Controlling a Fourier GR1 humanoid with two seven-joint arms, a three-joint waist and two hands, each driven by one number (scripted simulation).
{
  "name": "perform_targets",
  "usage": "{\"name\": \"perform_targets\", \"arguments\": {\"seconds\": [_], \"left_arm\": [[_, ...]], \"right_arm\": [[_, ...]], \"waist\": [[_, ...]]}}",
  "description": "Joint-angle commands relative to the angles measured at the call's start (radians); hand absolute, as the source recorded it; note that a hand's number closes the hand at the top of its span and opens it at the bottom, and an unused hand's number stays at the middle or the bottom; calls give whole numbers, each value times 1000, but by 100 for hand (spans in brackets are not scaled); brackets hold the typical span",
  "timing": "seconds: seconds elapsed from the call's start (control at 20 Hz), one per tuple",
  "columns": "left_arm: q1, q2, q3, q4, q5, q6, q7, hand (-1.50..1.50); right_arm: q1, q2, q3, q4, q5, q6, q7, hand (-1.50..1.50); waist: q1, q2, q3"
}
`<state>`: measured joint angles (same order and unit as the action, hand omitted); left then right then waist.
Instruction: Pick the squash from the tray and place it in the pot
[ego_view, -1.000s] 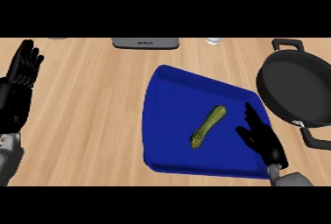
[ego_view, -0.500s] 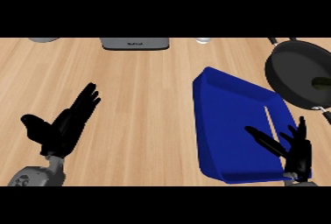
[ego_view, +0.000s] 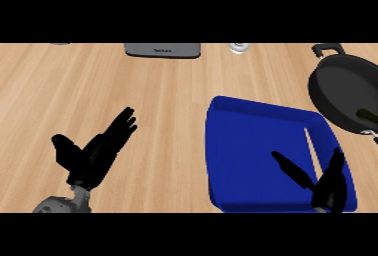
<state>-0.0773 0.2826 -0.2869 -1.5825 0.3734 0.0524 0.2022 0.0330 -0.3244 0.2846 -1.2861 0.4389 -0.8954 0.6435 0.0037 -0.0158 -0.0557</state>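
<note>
The blue tray lies on the wooden counter right of centre, with nothing on it. At the right edge stands the black pot; a bit of the green squash shows inside it near its lower rim. My right hand hovers open over the tray's near right corner, fingers and thumb spread. My left hand is open over the bare counter at the lower left, fingers pointing up and to the right.
A grey device sits at the counter's far edge, centre. A small glass object stands to its right. Another grey item peeks in at the top left.
The squash has gone from the tray and lies in the pot. My right hand has drawn back, open, to the tray's near corner. The view has shifted slightly left and the left hand shows lower.
</note>
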Motion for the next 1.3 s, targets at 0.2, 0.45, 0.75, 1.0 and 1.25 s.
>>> {"name": "perform_targets", "arguments": {"seconds": [0.2,0.45,0.75,1.0,1.25], "left_arm": [[14,-17,-31,-1,-3,-7,11,0],[-2,-19,-19,-12,6,0,29,0],[10,1,9,-2,15,-14,13,0],[24,13,-5,-33,7,-19,37,0],[40,-9,-21,-36,-2,-11,31,0]], "right_arm": [[-87,91,49,-62,139,141,415,-150],[-181,139,33,-118,240,243,681,-150],[-305,261,-23,-151,386,354,842,-150],[-365,322,-62,-99,449,389,844,-150],[-406,324,-82,-18,448,442,845,-150]], "waist": [[23,13,36],[22,8,40],[14,8,44],[12,7,49],[12,8,50]]}}
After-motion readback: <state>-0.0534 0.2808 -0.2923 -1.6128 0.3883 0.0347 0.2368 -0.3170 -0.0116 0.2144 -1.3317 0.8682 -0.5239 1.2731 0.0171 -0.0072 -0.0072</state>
